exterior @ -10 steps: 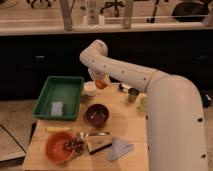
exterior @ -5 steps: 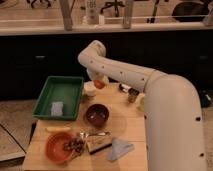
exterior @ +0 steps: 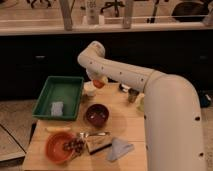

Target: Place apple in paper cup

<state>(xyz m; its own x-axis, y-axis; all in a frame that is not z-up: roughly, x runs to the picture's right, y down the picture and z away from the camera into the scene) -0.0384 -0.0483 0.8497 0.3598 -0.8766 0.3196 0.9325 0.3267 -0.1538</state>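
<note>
Just right of paper cup [exterior: 89, 90] rim, toward far table [exterior: 125, 122] edge, apple [exterior: 98, 83] hangs at gripper [exterior: 100, 80]. We judge carry still under way, drop into cup left. Gripper tucked under arm [exterior: 120, 72], mostly hidden; it clamps apple. Cup's inside hard to make out; dark bowl [exterior: 96, 114] near.

Pincer [exterior: 97, 80] with apple [exterior: 99, 83] in its grip, just beside paper cup [exterior: 90, 90], near green tray [exterior: 65, 92].
</note>
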